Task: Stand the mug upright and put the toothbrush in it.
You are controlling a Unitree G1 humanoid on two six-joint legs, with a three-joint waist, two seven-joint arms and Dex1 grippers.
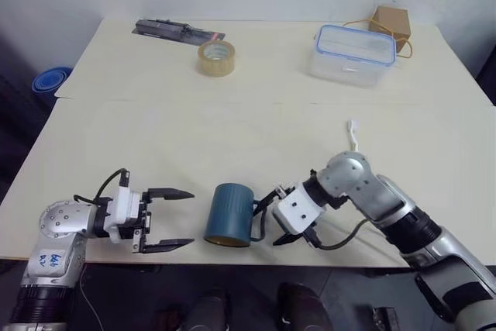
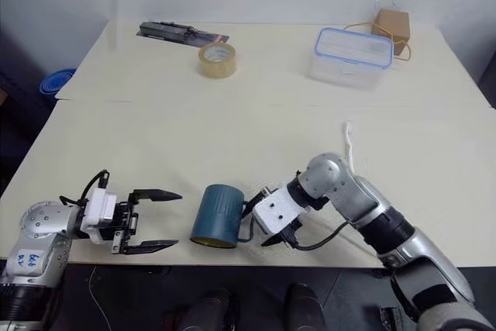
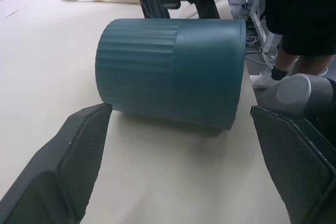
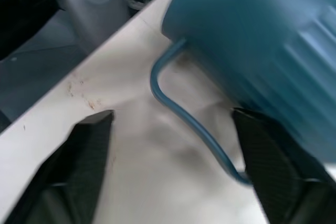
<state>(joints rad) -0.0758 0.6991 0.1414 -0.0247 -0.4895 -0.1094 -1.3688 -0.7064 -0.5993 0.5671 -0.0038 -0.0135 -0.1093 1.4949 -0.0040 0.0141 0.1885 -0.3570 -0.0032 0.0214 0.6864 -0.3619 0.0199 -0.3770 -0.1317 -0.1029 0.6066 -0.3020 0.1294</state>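
Mug (image 1: pixel 229 214): dark teal, lying on its side at the near edge of the tabletop (image 1: pixel 232 129), between the two pincers. Its open mouth faces the near edge, and a yellowish rim shows there. The inside is hidden from the head views.
Mug handle (image 4: pixel 184 111): a thin loop on the mug's right side, pointing toward the right pincer. In the right wrist view it lies between that pincer's two fingers, blurred, and no touch can be made out.
Right pincer (image 1: pixel 275 218): just beside the mug's right side, tilted down toward the tabletop. Its fingers are spread to either side of the handle and hold nothing.
Left pincer (image 1: pixel 172 218): to the left of the mug and apart from it, pointing right at it. It is fully released, with one finger farther and one nearer. In the left wrist view the mug's ribbed side sits between the fingertips with tabletop showing in front.
Toothbrush (image 1: pixel 353 132): white, lying flat to the right of centre, farther back than the mug and well apart from it. Its near end is cut off behind the right arm.
Tape roll (image 1: pixel 216 58): tan, on the far part of the tabletop, left of centre.
Dark flat packet (image 1: pixel 178 31): near the far edge, just beyond the tape; its details are too small to read.
Clear box with blue-rimmed lid (image 1: pixel 354 53): far right.
Brown paper bag (image 1: pixel 390 19): behind the box, partly hidden by it.
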